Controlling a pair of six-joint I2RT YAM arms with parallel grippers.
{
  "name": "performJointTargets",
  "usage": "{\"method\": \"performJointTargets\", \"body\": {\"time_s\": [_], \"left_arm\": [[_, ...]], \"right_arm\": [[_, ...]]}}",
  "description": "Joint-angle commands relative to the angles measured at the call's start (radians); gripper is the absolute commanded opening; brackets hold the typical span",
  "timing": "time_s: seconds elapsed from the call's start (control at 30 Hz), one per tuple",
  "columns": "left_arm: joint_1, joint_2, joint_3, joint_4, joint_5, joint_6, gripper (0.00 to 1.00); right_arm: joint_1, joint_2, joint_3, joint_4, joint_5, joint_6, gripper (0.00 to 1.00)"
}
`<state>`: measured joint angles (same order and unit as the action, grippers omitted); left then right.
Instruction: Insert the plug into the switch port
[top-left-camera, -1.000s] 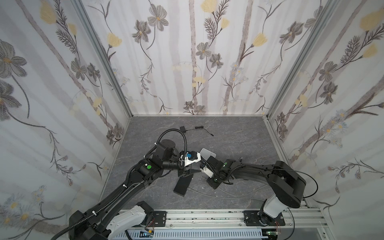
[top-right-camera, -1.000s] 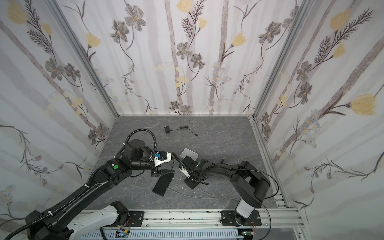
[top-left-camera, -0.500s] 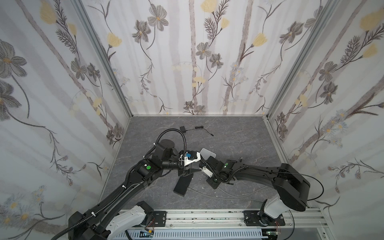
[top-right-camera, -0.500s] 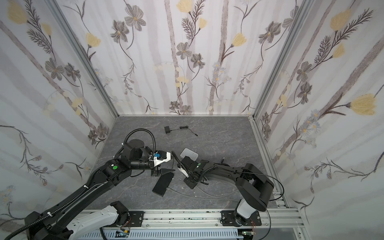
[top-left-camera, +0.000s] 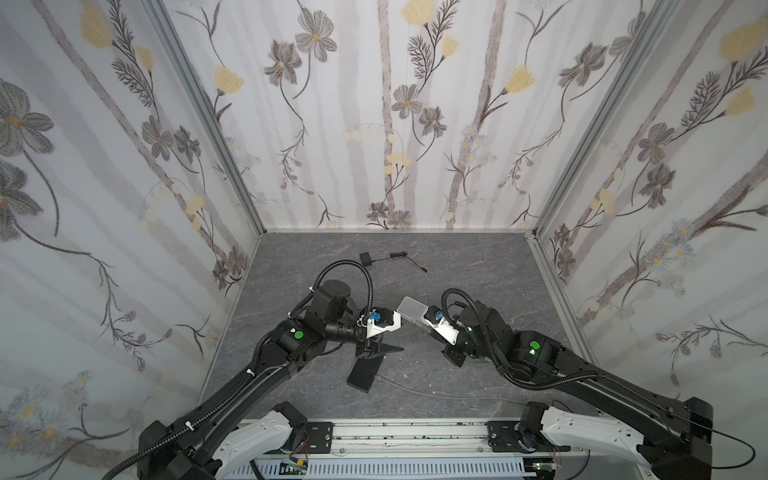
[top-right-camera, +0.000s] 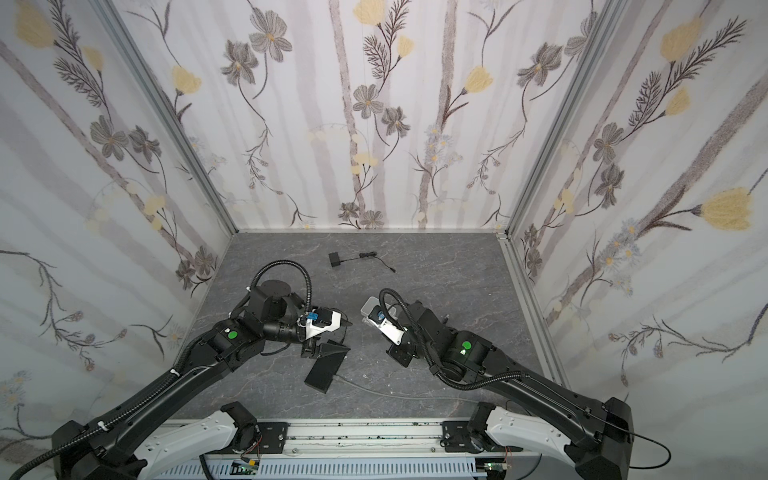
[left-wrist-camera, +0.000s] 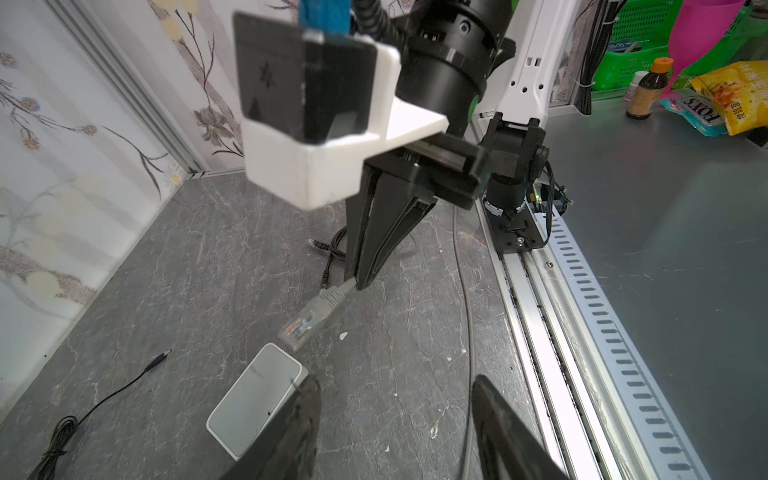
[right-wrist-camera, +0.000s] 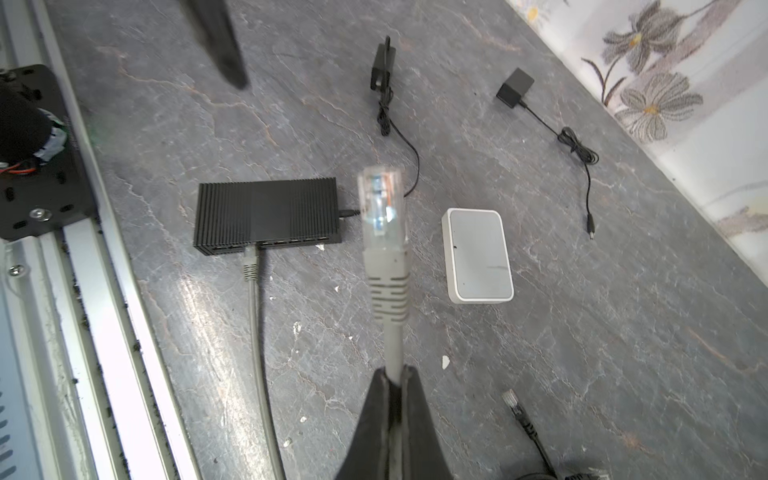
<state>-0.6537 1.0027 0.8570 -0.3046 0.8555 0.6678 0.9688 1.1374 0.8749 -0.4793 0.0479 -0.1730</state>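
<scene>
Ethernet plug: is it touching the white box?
Apart. The right wrist view shows bare floor between the Ethernet plug and the white box. The right tool pinches its cable.

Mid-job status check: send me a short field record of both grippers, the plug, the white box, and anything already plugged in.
right gripper: fingers shut on the grey cable just behind the plug
plug: clear tip, held in the air, not inserted
white box: lying flat, grey top up; its port is not visible
left gripper: open, empty
black switch: second cable already plugged in
</scene>
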Motion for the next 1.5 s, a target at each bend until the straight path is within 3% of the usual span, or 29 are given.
{"method": "performJointTargets", "body": {"time_s": [0.0,0.27,0.63,0.87,1.27,1.47], "left_arm": [[-0.009,0.005,-0.005,0.006,0.021,0.036,0.59],[-0.020,0.011,-0.005,0.007,-0.012,0.036,0.58],[-0.027,0.010,-0.005,0.009,-0.033,0.035,0.57],[-0.033,0.014,-0.001,-0.001,-0.025,0.041,0.44],[-0.039,0.016,0.006,-0.017,-0.026,0.051,0.32],[-0.040,0.020,0.014,-0.035,-0.023,0.063,0.20]], "right_arm": [[0.001,-0.034,-0.008,0.034,-0.086,-0.047,0.00],[0.001,-0.036,-0.004,0.019,-0.234,-0.051,0.00],[0.001,-0.013,0.005,0.034,-0.298,-0.050,0.00],[0.001,-0.007,0.009,0.051,-0.301,-0.038,0.00],[0.001,0.004,0.012,0.055,-0.310,-0.031,0.00],[0.001,0.003,0.009,0.056,-0.310,-0.028,0.00]]}}
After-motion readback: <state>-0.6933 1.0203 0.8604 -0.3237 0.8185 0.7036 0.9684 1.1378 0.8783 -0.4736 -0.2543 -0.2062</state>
